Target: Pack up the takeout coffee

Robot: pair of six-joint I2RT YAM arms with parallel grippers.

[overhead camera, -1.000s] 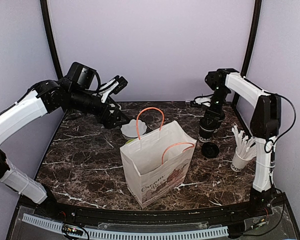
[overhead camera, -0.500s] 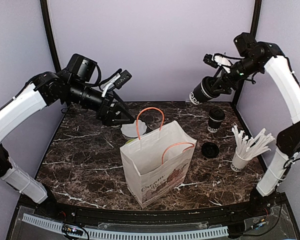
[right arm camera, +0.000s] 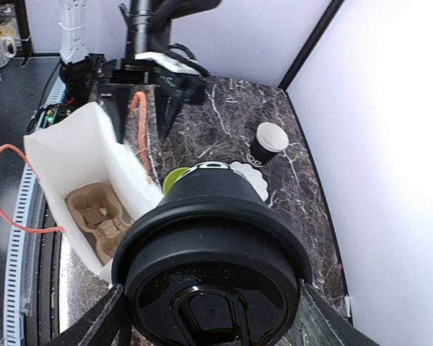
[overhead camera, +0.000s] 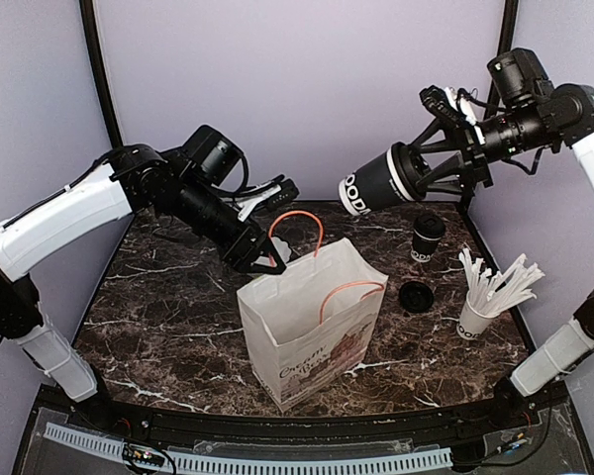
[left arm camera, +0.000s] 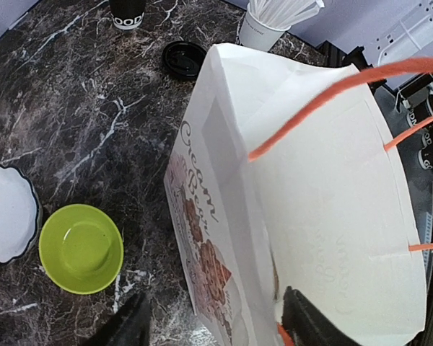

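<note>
While the left fingers [left arm camera: 133,323] stand partly spread astride the rim of the paper bag [overhead camera: 312,332] at its 10 o'clock corner, seemingly to steady its mouth, the right fingers [right arm camera: 97,326] clasp the lidded takeout coffee [overhead camera: 376,186] sideways, aloft at the bag's 2 o'clock, likely ready for lowering onto the cardboard tray [right arm camera: 101,213] inside.

I see a white paper bag [overhead camera: 312,322] upright mid-table [overhead camera: 168,307], orange handles up, with a cardboard cup carrier [right arm camera: 101,216] in its bottom. Behind it: green bowl [left arm camera: 81,247] just beside white scalloped dish [left arm camera: 7,213]. Right of bag: black cup [overhead camera: 427,238], loose black lid [overhead camera: 416,295], white cup of sticks [overhead camera: 472,319], each apart
</note>
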